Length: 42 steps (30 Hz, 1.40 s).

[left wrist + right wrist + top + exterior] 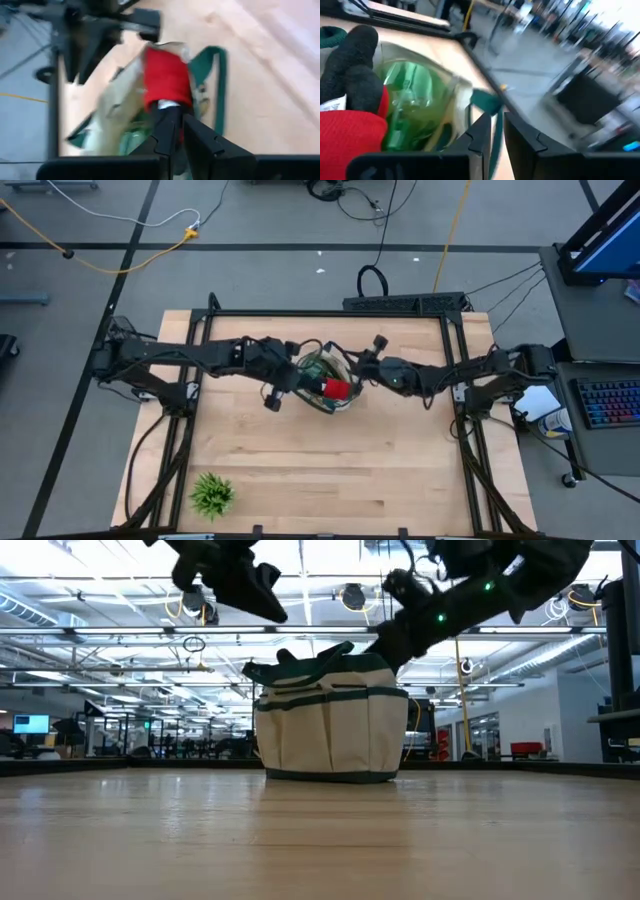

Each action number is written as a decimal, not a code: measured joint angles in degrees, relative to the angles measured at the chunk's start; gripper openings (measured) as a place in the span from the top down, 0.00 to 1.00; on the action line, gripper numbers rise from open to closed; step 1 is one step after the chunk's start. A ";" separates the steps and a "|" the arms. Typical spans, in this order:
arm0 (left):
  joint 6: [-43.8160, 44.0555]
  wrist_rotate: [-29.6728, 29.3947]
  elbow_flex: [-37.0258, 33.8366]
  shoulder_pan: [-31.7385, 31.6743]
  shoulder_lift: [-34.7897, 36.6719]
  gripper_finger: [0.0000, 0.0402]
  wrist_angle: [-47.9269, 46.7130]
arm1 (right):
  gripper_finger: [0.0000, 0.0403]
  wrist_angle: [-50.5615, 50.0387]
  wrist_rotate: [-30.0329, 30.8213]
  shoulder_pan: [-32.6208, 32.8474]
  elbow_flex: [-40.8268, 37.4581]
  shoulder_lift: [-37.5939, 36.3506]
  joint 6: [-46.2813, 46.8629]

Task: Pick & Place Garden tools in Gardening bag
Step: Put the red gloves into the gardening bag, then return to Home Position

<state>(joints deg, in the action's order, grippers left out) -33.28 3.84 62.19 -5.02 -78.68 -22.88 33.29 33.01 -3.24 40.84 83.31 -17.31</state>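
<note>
Gardening bag (328, 380) upright at centre of the counter (320, 470), cream canvas with dark green trim, mouth facing up so tools can be dropped in from above. Red-and-black glove (337, 388) lying across the bag's open mouth, red cuff uppermost in the high view; in the right wrist view, glove (350, 100) resting over a green spray bottle (412, 107) already inside. No other garden tools visible on the counter, so task judged near its end.

Left claw (272, 398) just left of the bag in the high view, raised above the rim in the low view (265, 585); fingers (167, 132) close together with a narrow gap, apparently empty, glove beyond the tips; whether contact remains, not clear. Right claw (368, 372) at the bag's right edge, reaching to the rim; fingers (480, 132) nearly closed, possibly pinching the rim or handle to steady the bag, but hold not confirmed.

Spiky green plant (212, 494) at lower left, well apart.
</note>
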 joint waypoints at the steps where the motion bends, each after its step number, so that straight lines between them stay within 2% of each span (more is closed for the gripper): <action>1: 0.89 0.81 0.00 0.02 0.01 0.90 -0.67 | 0.89 -1.33 -2.17 -1.14 0.00 0.00 2.91; 4: 2.47 0.68 -0.04 0.07 -0.60 0.90 -3.73 | 0.90 -3.71 -7.40 -3.98 0.00 0.00 9.36; 12: -0.65 -1.35 -0.01 -0.19 -6.35 0.99 0.88 | 0.99 -7.63 -16.38 -8.15 0.00 0.14 17.45; 19: -1.71 -3.80 0.11 -0.96 -13.14 0.96 4.25 | 1.00 -10.46 -16.91 -8.42 -0.02 0.28 18.52; 23: -3.24 -4.74 0.17 -1.95 -16.40 0.99 6.43 | 1.00 -10.31 -22.43 -8.44 -0.02 0.28 17.99; 26: -4.69 -1.99 0.19 -2.57 -17.71 0.98 7.31 | 1.00 -10.06 -24.48 -8.37 -0.02 0.28 16.10; 33: -5.57 -2.00 0.00 -2.62 -15.13 0.99 6.67 | 1.00 -10.04 -24.78 -8.29 -0.02 0.28 14.65; 38: -4.29 -2.90 -0.04 -2.58 -9.22 0.97 6.31 | 1.00 -10.04 -27.29 -8.33 -0.02 0.28 14.17; 42: -2.33 -2.95 -0.04 -2.53 -4.83 0.99 5.86 | 1.00 -10.04 -29.10 -8.29 -0.02 0.28 12.04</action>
<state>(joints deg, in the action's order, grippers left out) -35.61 0.89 62.15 -7.55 -83.51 -17.02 23.24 3.91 -11.53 40.82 83.59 -5.26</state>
